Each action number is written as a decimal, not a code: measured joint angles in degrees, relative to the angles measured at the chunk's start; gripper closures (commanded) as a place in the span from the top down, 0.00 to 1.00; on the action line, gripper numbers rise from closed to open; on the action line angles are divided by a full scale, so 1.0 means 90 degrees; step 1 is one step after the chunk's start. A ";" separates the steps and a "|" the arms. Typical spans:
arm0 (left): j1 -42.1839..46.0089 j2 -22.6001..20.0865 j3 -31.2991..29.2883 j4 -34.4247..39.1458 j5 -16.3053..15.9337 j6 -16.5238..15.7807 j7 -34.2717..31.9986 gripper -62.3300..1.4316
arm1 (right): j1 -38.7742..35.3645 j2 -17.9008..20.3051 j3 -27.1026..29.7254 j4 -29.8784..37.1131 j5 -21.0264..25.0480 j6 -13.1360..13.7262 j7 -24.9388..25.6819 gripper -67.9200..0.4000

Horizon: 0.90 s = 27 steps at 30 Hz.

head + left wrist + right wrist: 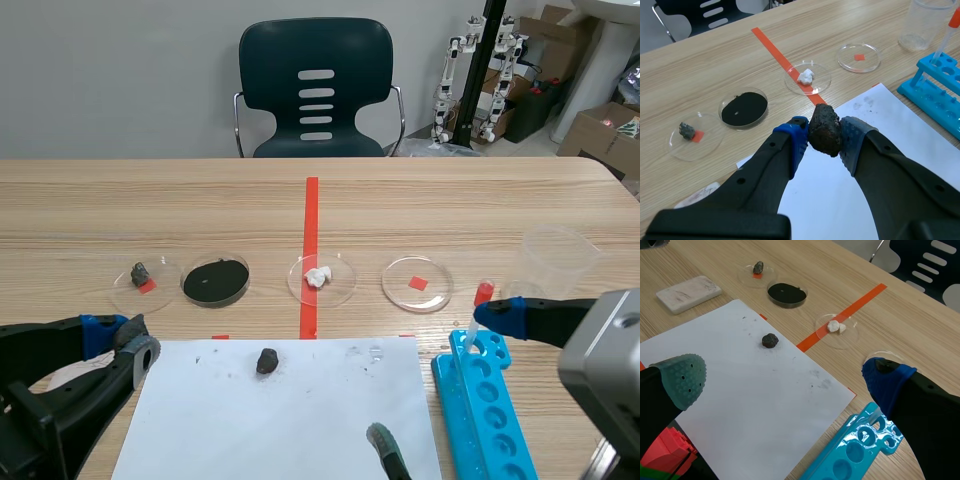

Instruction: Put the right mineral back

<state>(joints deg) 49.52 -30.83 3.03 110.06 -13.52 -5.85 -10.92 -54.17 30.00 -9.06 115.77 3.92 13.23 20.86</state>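
Dark rock [267, 360] lies free on the white paper [300, 430], near its far edge, a bit left of where the red tape line [311, 230] runs. Nothing touches it.

Left end effector [128, 338] is raised by the paper's far-left corner, apart from the rock. Its fingers stand a narrow gap apart and hold a second dark rock.

Right end effector [785, 377] is spread wide with nothing between the pads, hanging over the paper's right part and the blue rack [490, 410].

Beyond the paper, four clear dishes stand in a row on the bench [450, 210]:
- Left dish [165, 288] holds a small grey stone [140, 271] beside a red square.
- Next, black powder [215, 281] fills its dish.
- Third, white lumps [318, 277] sit in a dish on the tape line.
- Right dish [437, 297] sits over a red square mark.

Clear plastic cup [555, 262] stands past the rack. A dropper with a red top [483, 292] stands in the rack's far end. White block [688, 292] lies on the bench left of the paper, by the left end effector. Dark chair [316, 90] is behind the bench.
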 measured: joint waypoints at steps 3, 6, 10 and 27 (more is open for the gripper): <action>0.0000 0.0000 0.0000 0.0000 0.0000 0.0000 0.0000 0.18 | 0.0000 0.0000 0.0000 0.0000 0.0000 0.0000 0.0000 1.00; 0.0000 0.0000 0.0000 0.0000 0.0000 0.0000 0.0000 0.18 | 0.0000 0.0000 0.0000 0.0000 0.0000 0.0000 0.0000 1.00; 0.0000 0.0000 0.0000 0.0000 0.0000 0.0000 0.0000 0.18 | 0.0000 0.0000 0.0000 0.0000 0.0000 0.0000 0.0000 1.00; -0.2650 -0.0012 0.1676 -0.0180 -0.1321 0.1103 0.3296 0.18 | 0.0002 0.0000 0.0000 0.0000 -0.0002 -0.0015 0.0000 1.00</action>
<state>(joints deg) 25.67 -30.94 18.11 108.44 -25.41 4.08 18.74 -54.15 30.00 -9.06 115.77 3.90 13.10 20.86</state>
